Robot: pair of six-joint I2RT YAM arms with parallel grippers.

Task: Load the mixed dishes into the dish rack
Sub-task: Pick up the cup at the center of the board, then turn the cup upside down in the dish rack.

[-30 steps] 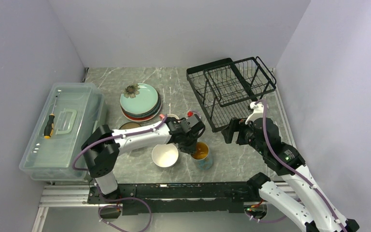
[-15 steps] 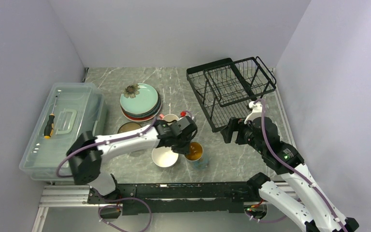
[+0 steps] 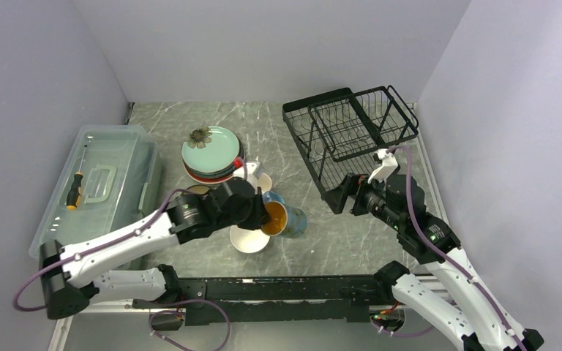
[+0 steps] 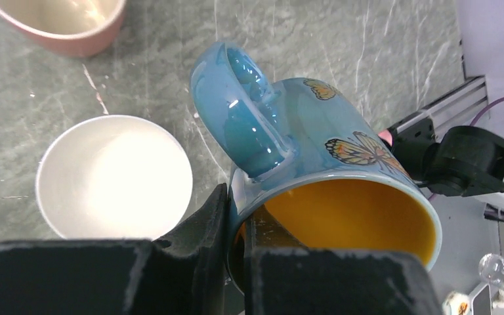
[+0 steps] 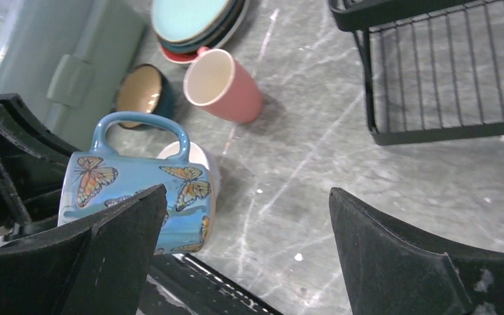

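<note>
The blue mug (image 3: 284,219) with its orange inside hangs tilted on its side above the table, handle up. My left gripper (image 4: 237,216) is shut on the mug's rim, one finger inside and one outside. Under it sits the white bowl (image 3: 249,239), also seen in the left wrist view (image 4: 115,177). A pink mug (image 5: 223,85) lies beside the stack of plates (image 3: 212,152), mint-green on top. The brown bowl (image 5: 141,88) sits by the stack. My right gripper (image 5: 248,197) is open and empty, facing the blue mug (image 5: 138,190), just in front of the dish rack (image 3: 347,131).
A clear plastic box (image 3: 91,190) with a screwdriver (image 3: 73,191) on its lid fills the left side. The rack's front edge (image 5: 433,134) lies close to my right gripper. The black base rail (image 3: 278,289) runs along the near table edge.
My left arm swung back to the left, lifting the blue mug off the table and tipping it onto its side. The right gripper opened slightly wider and shifted a little towards the rack.
</note>
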